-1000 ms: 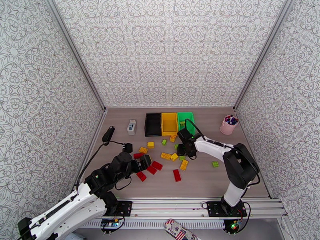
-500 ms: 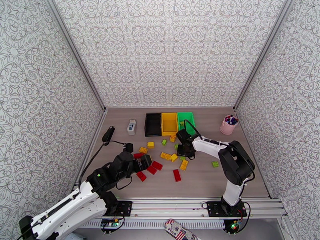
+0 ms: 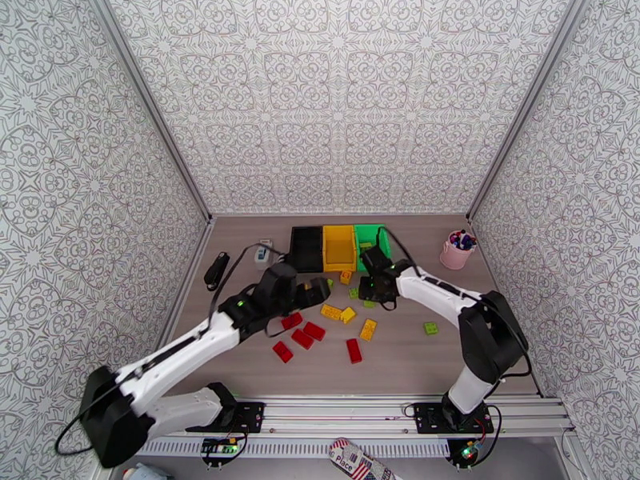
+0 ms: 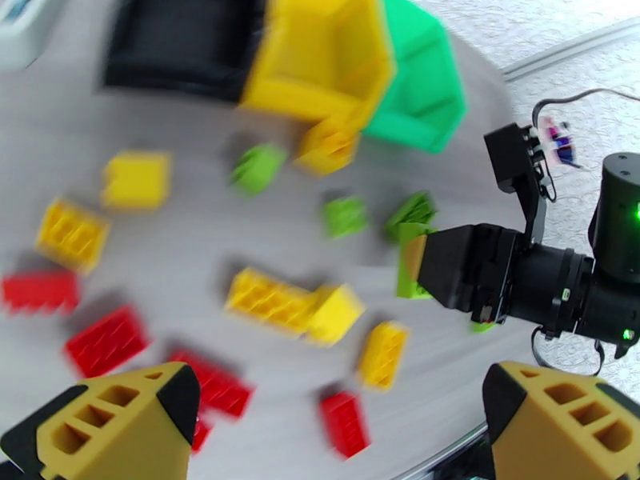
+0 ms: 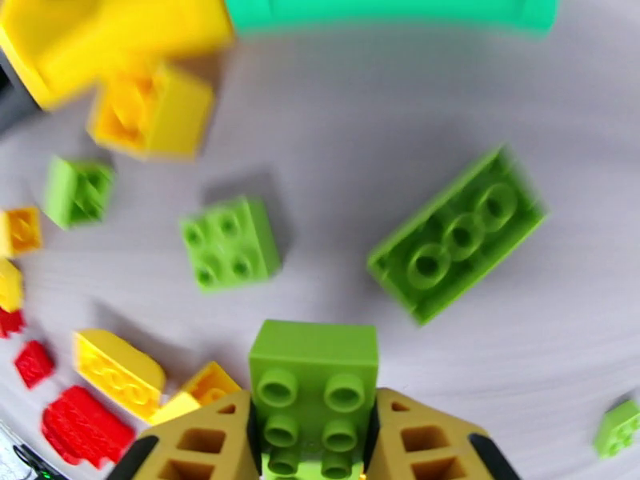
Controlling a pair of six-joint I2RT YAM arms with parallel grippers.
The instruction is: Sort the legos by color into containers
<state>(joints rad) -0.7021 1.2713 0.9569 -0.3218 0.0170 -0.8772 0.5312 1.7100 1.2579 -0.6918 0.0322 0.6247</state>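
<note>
Held: lime green brick point(image 5: 314, 366), pinched in right gripper point(image 5: 314, 414), near the green bin point(image 3: 371, 227)
Change: jaws have just narrowed onto this brick among the loose legos point(image 3: 332, 311); carrying it into the green bin is judged the next step. The left gripper point(image 4: 336, 398), spread wide and empty, has swung forward from the red bricks point(image 3: 302, 338) toward the middle of the scatter

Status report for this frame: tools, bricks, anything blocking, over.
Left tool open, empty, over the scattered bricks. Right tool shut on a green brick. Loose green bricks lie between it and the green bin.
</note>
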